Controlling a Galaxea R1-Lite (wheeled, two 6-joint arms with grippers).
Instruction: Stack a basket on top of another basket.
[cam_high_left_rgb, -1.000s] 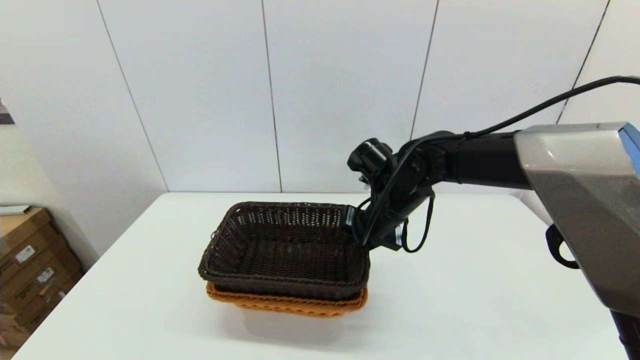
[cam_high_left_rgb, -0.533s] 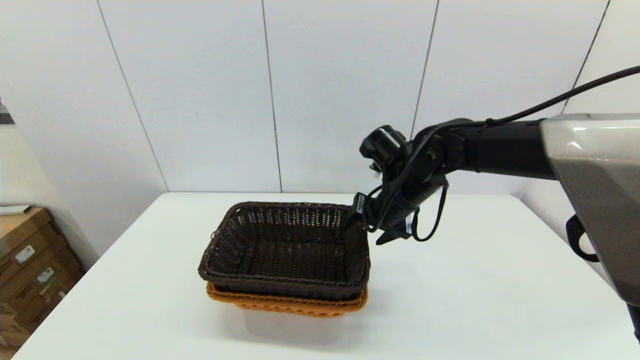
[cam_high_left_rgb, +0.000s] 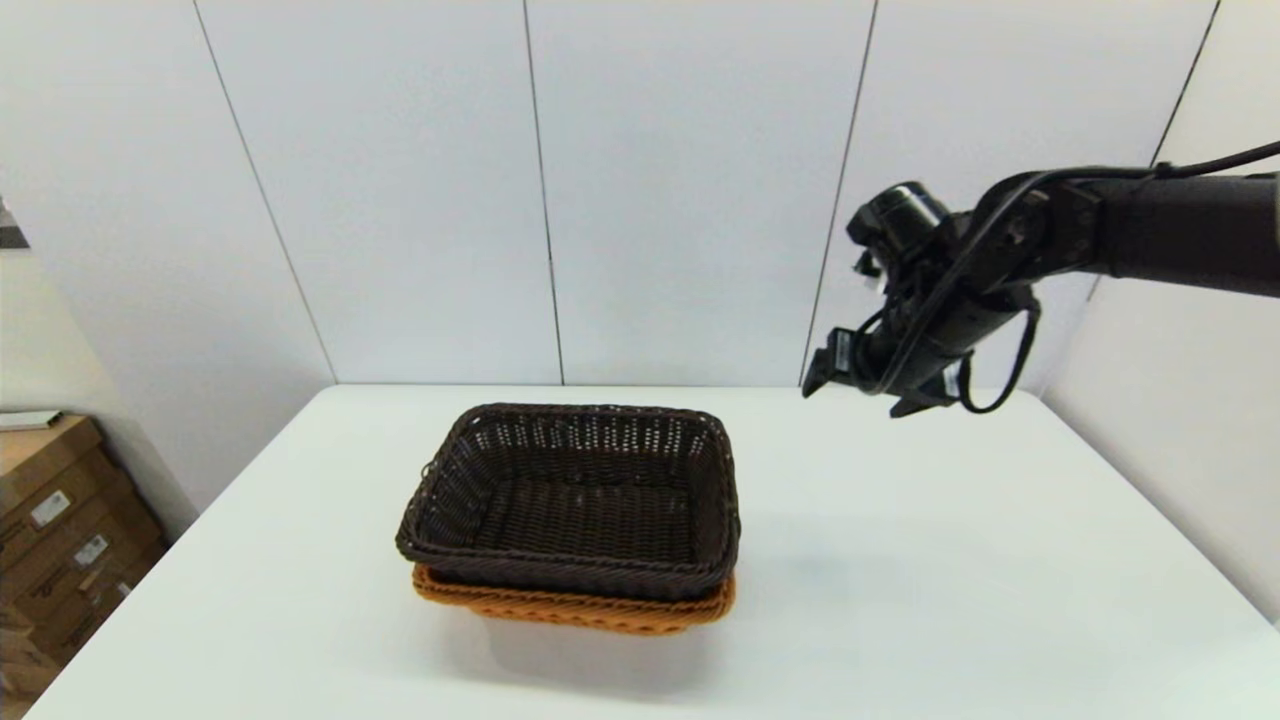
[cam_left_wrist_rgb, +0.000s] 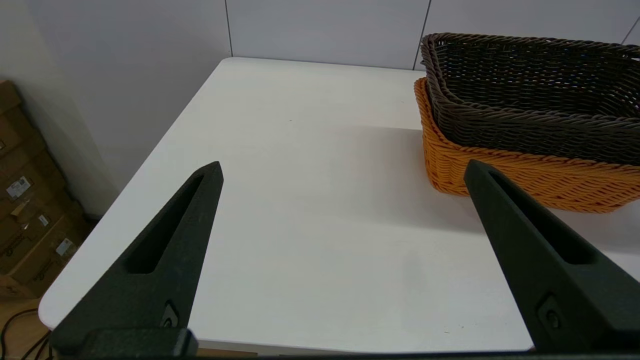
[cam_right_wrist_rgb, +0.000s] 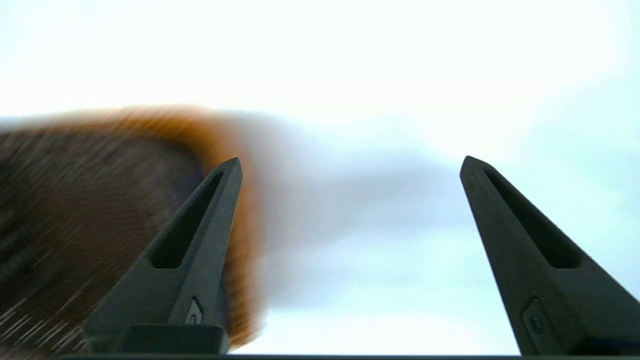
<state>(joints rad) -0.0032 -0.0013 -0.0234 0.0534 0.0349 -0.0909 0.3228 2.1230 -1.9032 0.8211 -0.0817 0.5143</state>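
Since a second ago, when clamped beside the far right corner of the dark brown basket (cam_high_left_rgb: 570, 495), has let go, risen and swung off to the right: the right gripper (cam_high_left_rgb: 862, 392), now hanging high above the far right part of the white table (cam_high_left_rgb: 950, 560), well apart from both baskets. Means, by the look of it, that the placing is finished and only the withdrawal is under way. Sits nested inside the orange-tan basket (cam_high_left_rgb: 575, 608), that dark one, rims nearly level and edges lined up, a strip of orange showing beneath along the near side. Stands unmoved between the earlier head views and this one, so seems settled rather than perched.

Reaches in from the right with forearm nearly level and wrist bent downward and leftward, fingers spread wide with nothing between them, as shown in the right wrist view, where the baskets streak past in blur. Waits low at the near left side, the left gripper (cam_left_wrist_rgb: 340, 260), also spread wide and empty, looking across bare tabletop at the stack.
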